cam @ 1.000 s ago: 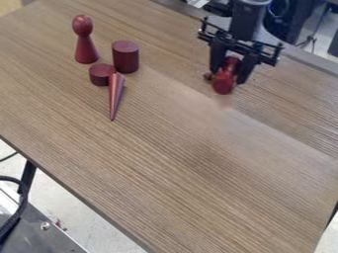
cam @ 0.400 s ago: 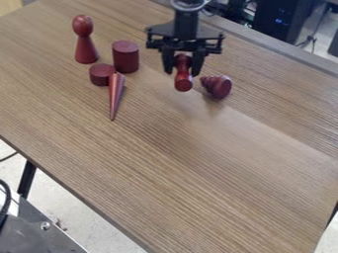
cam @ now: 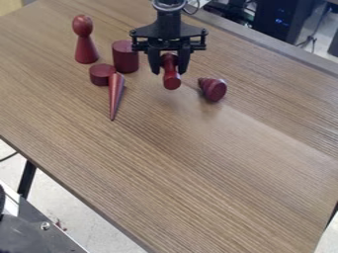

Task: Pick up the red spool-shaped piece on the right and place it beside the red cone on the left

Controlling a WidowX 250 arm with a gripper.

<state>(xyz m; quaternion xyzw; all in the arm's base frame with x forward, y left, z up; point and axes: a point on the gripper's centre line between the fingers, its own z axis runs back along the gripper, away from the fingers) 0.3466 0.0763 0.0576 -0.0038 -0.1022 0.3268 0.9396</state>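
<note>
The black gripper (cam: pixel 170 69) hangs over the upper middle of the table, shut on a dark red wooden piece (cam: pixel 172 80) whose rounded end points toward the camera. Just left of it stands a tall red cylinder (cam: pixel 126 57), partly overlapped by the gripper's side. A short red cylinder (cam: pixel 101 75) and a slender red cone (cam: pixel 115 94) are close together, the cone's tip pointing toward the camera. Farther left, a red peg figure with a round head (cam: pixel 84 43) stands upright. Right of the gripper a ridged, cone-like red piece (cam: pixel 214 90) lies on its side.
The wood-grain table (cam: pixel 191 168) runs toward the lower right. Behind its far edge are dark computer equipment (cam: pixel 280 22) and cables. A metal surface (cam: pixel 39 232) is at the lower left, below the table.
Holding the red piece, the gripper has moved left toward the tall cylinder. The ridged piece, mostly hidden behind it at first, came into view and has since turned and shifted slightly.
</note>
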